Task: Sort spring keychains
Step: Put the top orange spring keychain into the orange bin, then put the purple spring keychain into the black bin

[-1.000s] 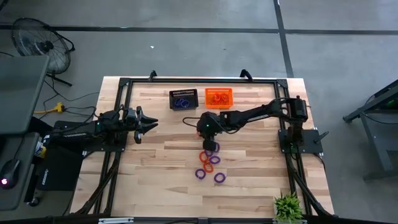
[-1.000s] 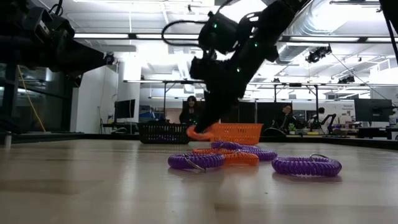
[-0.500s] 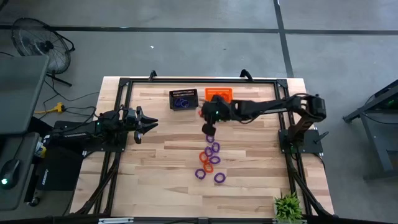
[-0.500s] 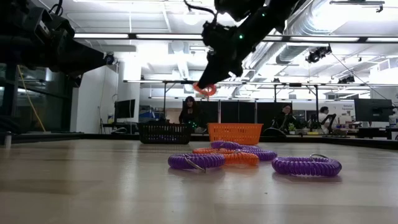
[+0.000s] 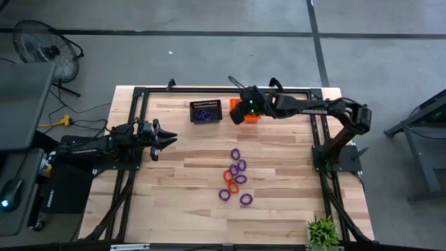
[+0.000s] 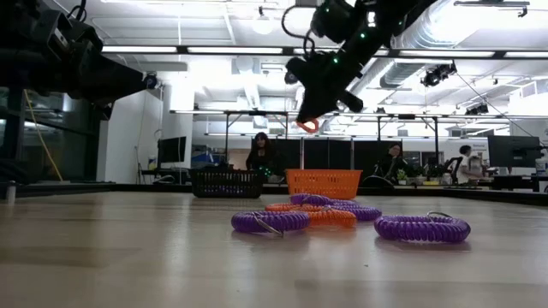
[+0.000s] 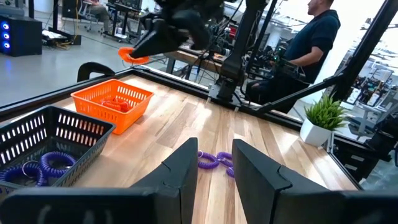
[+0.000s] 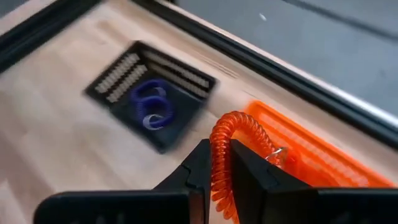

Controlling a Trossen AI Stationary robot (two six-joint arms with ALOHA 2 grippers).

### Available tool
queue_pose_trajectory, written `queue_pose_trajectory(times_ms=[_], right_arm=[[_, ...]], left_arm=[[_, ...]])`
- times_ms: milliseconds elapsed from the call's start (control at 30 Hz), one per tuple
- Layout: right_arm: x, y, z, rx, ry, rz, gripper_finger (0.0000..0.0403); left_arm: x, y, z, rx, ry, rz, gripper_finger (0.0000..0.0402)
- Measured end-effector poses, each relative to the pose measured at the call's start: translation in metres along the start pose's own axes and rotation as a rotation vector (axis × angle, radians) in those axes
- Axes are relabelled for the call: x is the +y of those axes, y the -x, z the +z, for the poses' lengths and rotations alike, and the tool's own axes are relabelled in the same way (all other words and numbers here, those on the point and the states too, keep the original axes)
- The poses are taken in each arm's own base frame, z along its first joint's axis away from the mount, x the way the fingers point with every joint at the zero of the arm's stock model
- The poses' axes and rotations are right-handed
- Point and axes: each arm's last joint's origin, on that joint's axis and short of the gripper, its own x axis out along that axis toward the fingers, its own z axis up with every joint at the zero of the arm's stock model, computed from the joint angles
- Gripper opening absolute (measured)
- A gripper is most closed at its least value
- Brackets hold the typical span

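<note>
My right gripper [image 5: 247,109] hangs over the orange mesh basket [image 5: 251,116] at the table's far side, shut on an orange spring keychain [image 8: 227,155]; it also shows in the low view [image 6: 308,125] and the left wrist view [image 7: 132,55]. Several purple and orange keychains [image 5: 235,177] lie flat on the table's middle. The black basket [image 5: 205,111] left of the orange one holds purple keychains [image 8: 152,109]. My left gripper [image 5: 169,138] waits at the table's left, open and empty. My right gripper pinches the orange keychain's coil [image 8: 220,163] between its two fingers, on one side of the loop. The fingers slant down from the table's right. The loop is lifted clear and stands out beyond the fingertips, above the orange basket.
A black frame runs round the table top [image 5: 174,167]. A small green plant [image 5: 322,232] stands at the near right corner. Orange keychains [image 7: 115,104] lie inside the orange basket. People show in the room beyond the table.
My right gripper has lifted the orange keychain off the pile in the table's middle and carried it up and toward the far edge, to above the orange basket. The keychains left on the table have kept still.
</note>
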Motion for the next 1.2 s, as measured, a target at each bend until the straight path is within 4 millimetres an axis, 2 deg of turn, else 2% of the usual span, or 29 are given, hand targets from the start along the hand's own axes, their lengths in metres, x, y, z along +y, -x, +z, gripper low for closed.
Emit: queue_pose_trajectory(times_ms=[200, 400, 567, 1200], right_arm=[[-0.031, -0.006, 0.002, 0.084, -0.188, -0.096, 0.005], [-0.049, -0.01, 0.008, 0.123, -0.247, -0.049, 0.0043], [-0.054, -0.01, 0.009, 0.137, -0.253, -0.04, 0.0041], [-0.056, -0.009, 0.005, 0.189, -0.202, -0.035, 0.0093]], left_arm=[[0.0, 0.0, 0.0, 0.0, 0.0, 0.0, 0.0099], [0.0, 0.0, 0.0, 0.0, 0.0, 0.0, 0.0099], [0.0, 0.0, 0.0, 0.0, 0.0, 0.0, 0.0099], [0.0, 0.0, 0.0, 0.0, 0.0, 0.0, 0.0099]])
